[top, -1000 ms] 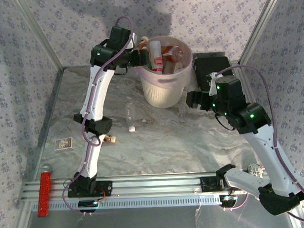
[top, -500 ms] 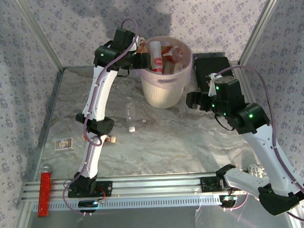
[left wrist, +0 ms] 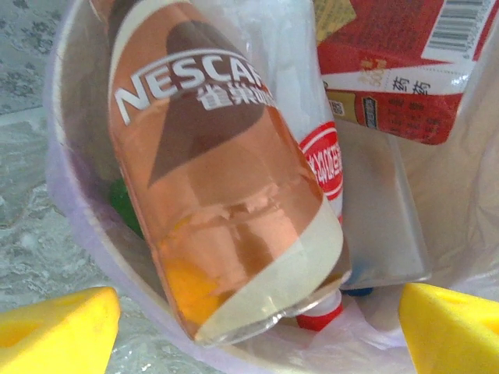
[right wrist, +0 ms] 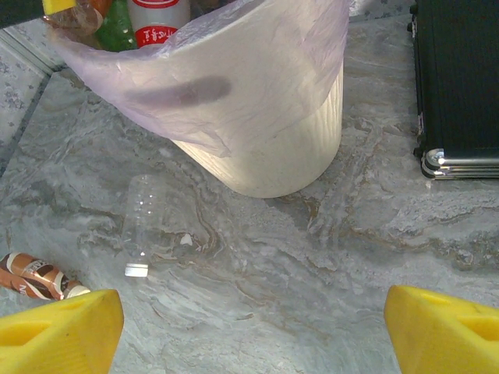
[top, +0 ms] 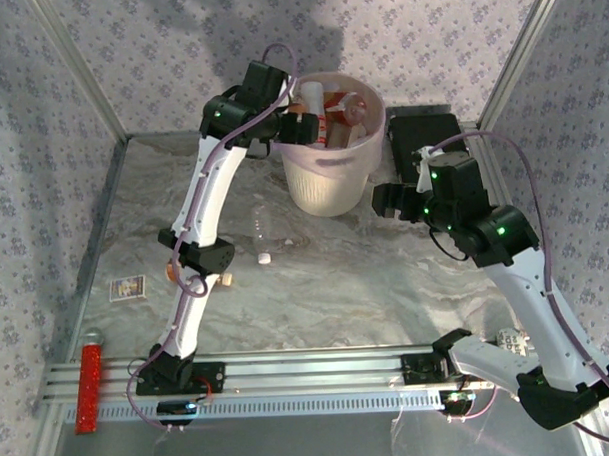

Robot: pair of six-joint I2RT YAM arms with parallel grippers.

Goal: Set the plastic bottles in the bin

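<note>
the left gripper (left wrist: pixel 253 331) hangs over the near-left rim of the bin (top: pixel 328 192) with its yellow fingers spread wide. a brown-labelled nescafe bottle (left wrist: pixel 226 195) lies free between and beyond them, touching neither finger. it is inside the bin, leaning on the wall, with its long axis running straight away from the gripper. its pale rounded end is nearest the fingers and the other end runs out of the top of the wrist view. around it the bin holds a white bottle with a red label (left wrist: pixel 321 160) and others. the next move, as i judge it, turns on the clear bottle (right wrist: pixel 140 222) lying flat on the marbled table just near and left of the bin. its long axis runs roughly from far to near, and its white cap (right wrist: pixel 136 269) points toward the arm bases. the right gripper (right wrist: pixel 253 331), its fingers apart and holding nothing, is held high beside the bin's right side, near the black case (right wrist: pixel 456 78). from there the clear bottle lies ahead and to the left, lengthwise to the approach. the left gripper is about as near, and just as high up, over the rim. a brown bottle (right wrist: pixel 31 276) lies further left, close to the left arm's elbow, its axis slanting across the table. both suit the left arm's side better, i think.
</note>
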